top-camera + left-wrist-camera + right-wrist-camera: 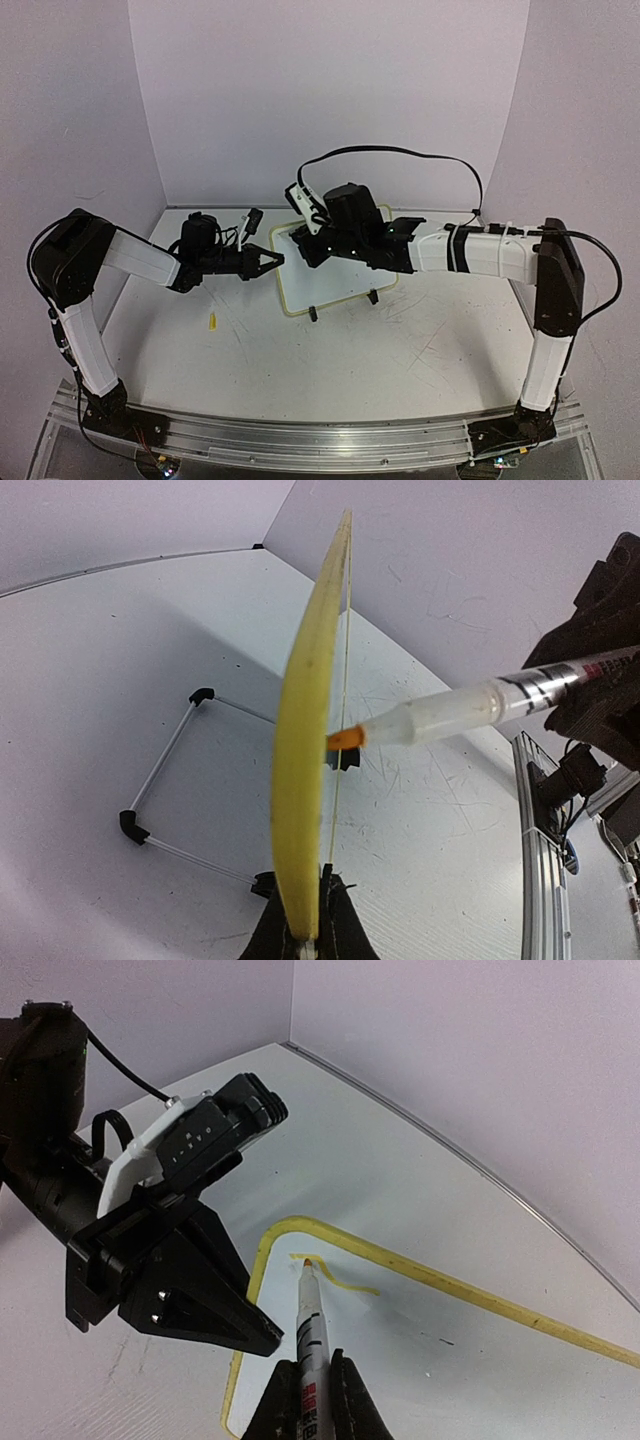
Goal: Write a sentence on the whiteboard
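The whiteboard [335, 285], white with a thin yellow rim, stands tilted on its wire stand [165, 770] mid-table. My left gripper [272, 262] is shut on its left edge; in the left wrist view the rim [300, 740] runs edge-on out of the gripper [305, 905]. My right gripper [308, 1380] is shut on a white marker [312, 1335], whose orange tip [307, 1262] touches the board face [430, 1360] near its top left corner. A short yellow stroke [345, 1280] runs right from the tip. The marker [450, 715] also shows from the side, meeting the board.
A small yellow cap [213, 321] lies on the table left of the board. Black clip feet [372, 296] hold the board's lower edge. Purple walls close in the back and both sides. A black cable [400, 152] loops above the right arm.
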Robot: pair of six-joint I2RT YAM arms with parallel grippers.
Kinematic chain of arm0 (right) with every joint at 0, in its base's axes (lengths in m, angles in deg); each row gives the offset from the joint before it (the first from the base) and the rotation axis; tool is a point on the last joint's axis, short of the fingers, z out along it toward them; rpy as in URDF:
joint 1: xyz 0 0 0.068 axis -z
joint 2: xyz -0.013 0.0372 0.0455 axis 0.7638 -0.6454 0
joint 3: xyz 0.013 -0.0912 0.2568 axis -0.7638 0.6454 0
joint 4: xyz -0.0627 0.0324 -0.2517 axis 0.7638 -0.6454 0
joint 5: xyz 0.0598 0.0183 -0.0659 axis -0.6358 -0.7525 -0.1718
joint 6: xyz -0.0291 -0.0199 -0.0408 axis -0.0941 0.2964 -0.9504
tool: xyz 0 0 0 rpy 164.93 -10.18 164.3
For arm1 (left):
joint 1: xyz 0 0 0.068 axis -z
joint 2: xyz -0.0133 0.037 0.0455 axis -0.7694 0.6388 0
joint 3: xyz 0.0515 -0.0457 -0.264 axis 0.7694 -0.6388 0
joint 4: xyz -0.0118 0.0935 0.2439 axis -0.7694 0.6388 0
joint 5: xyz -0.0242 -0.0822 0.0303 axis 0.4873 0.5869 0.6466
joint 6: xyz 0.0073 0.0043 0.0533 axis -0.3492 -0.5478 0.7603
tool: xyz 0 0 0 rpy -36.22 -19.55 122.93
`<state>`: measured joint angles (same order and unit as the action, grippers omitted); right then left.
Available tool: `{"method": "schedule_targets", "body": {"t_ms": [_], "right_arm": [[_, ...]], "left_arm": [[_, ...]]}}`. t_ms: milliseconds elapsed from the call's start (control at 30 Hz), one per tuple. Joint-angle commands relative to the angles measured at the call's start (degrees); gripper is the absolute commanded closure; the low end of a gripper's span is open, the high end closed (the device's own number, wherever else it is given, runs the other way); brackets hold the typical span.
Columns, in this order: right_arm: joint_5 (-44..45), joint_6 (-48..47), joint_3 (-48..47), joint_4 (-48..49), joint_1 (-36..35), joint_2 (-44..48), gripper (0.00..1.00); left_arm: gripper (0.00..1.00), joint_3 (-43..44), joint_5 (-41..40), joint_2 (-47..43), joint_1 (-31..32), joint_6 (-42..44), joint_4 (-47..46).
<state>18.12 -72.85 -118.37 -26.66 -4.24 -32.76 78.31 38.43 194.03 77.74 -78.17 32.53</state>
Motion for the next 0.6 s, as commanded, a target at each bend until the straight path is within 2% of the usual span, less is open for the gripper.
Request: {"method": "schedule_targets", "body": {"t_ms": [0,567], "right_arm": [[1.23,0.24,-2.83,0.75,-0.08,-0.79,1.00],[1.51,1.11,-1.92,-0.57,-0.19,-0.32,1.00]], "left_arm": [[1.00,0.97,-5.17,-1.04,-0.42,3.41,3.66],[1.00,1.24,-5.04,-1.00,-0.42,3.50,3.90]]}}
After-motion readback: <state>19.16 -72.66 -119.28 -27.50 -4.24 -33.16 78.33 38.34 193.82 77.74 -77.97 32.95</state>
